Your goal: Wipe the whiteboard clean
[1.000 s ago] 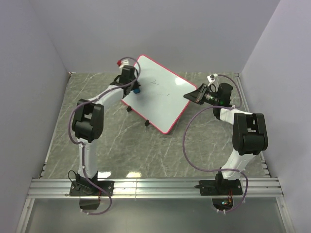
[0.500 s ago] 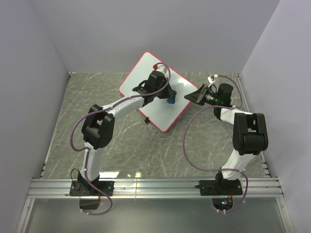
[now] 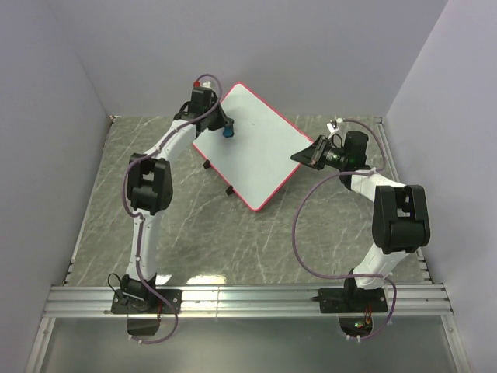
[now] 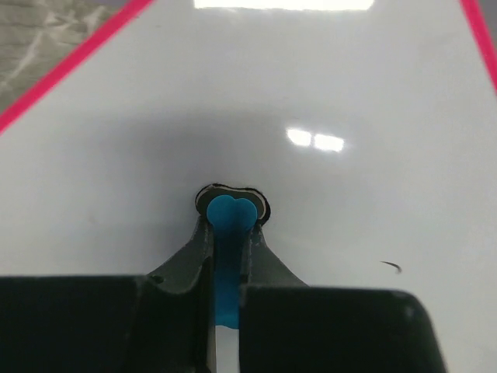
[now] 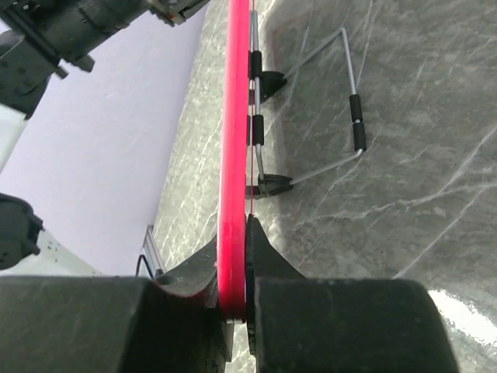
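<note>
The whiteboard, white with a thin pink-red frame, is held tilted over the table's far middle. My left gripper is at the board's far left corner, shut on a small blue eraser that presses on the surface. In the left wrist view the eraser sits between the fingers against the whiteboard, with one tiny dark mark to its right. My right gripper is shut on the board's right edge. The right wrist view shows the pink frame edge-on, clamped in that gripper.
A wire stand with black feet hangs under the board above the grey marble table. Two feet show at the board's near left edge. Walls close the left, back and right. An aluminium rail runs along the near edge.
The left arm swept the eraser from the board's left edge to its middle and back to the far left corner. The faint scribbles seen earlier no longer show from above.
</note>
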